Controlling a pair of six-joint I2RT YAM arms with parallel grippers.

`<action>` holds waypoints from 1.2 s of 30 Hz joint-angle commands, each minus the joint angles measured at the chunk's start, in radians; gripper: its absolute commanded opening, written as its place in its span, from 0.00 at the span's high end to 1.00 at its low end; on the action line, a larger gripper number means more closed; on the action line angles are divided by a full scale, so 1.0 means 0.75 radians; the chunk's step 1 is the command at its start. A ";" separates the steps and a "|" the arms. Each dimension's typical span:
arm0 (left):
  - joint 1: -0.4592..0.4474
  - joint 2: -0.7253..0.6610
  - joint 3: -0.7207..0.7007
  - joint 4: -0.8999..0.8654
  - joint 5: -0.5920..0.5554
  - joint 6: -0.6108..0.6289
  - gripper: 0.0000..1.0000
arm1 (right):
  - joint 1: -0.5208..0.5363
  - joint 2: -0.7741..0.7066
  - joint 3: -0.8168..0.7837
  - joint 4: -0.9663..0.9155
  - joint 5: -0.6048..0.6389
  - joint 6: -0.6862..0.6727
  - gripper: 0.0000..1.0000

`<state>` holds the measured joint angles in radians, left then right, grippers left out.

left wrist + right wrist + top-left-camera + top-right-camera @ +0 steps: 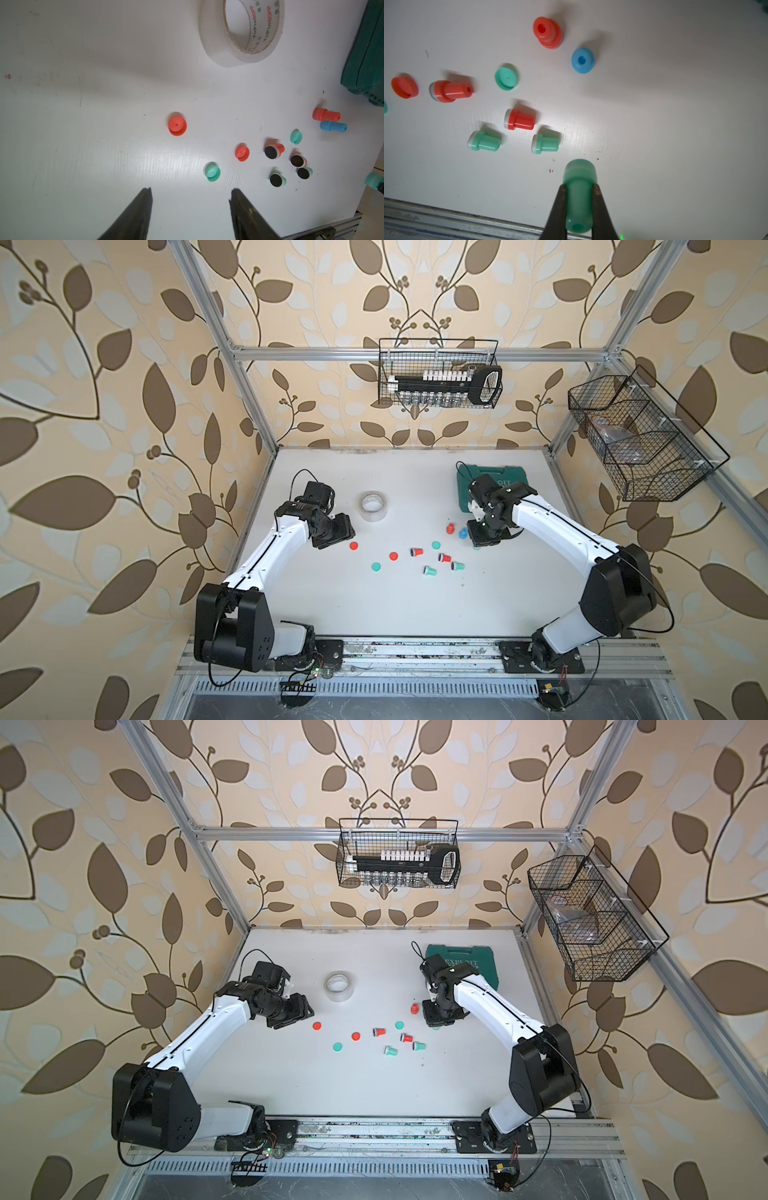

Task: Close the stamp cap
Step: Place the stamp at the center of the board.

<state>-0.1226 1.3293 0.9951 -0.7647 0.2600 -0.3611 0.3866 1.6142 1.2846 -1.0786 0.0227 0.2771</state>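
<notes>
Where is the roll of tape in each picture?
In a top view: the tape roll lies mid-table, between the arms.
In a top view: same spot.
Left wrist: near the upper edge.
Right wrist: not in it.
Landmark: the upright red stamp shows in all four.

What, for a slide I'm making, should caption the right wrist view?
Right gripper, jaws shut on a capped green stamp, over a white table strewn with uncapped stamps and loose caps.
</notes>
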 commanded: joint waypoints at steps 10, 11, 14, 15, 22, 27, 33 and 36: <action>0.014 0.008 0.046 -0.019 0.028 0.033 0.37 | -0.083 0.298 0.155 0.077 0.052 -0.181 1.00; 0.014 0.009 0.046 -0.021 0.028 0.034 0.37 | -0.082 0.315 0.164 0.080 0.062 -0.187 1.00; 0.014 0.008 0.046 -0.022 0.028 0.036 0.37 | -0.084 0.356 0.183 0.091 0.085 -0.206 1.00; 0.014 0.008 0.046 -0.022 0.028 0.035 0.37 | -0.087 0.363 0.183 0.100 0.090 -0.211 1.00; 0.014 0.011 0.048 -0.022 0.028 0.035 0.37 | -0.102 0.403 0.178 0.139 0.061 -0.220 0.99; 0.014 0.006 0.047 -0.023 0.029 0.035 0.37 | -0.108 0.421 0.167 0.159 0.056 -0.226 0.98; 0.014 0.005 0.048 -0.024 0.031 0.038 0.37 | -0.110 0.449 0.171 0.168 0.043 -0.228 0.94; 0.013 0.005 0.048 -0.023 0.031 0.036 0.37 | -0.111 0.451 0.174 0.164 0.041 -0.230 0.93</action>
<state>-0.1226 1.3346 0.9951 -0.7658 0.2615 -0.3573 0.3073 1.9308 1.3964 -0.9524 0.0628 0.1139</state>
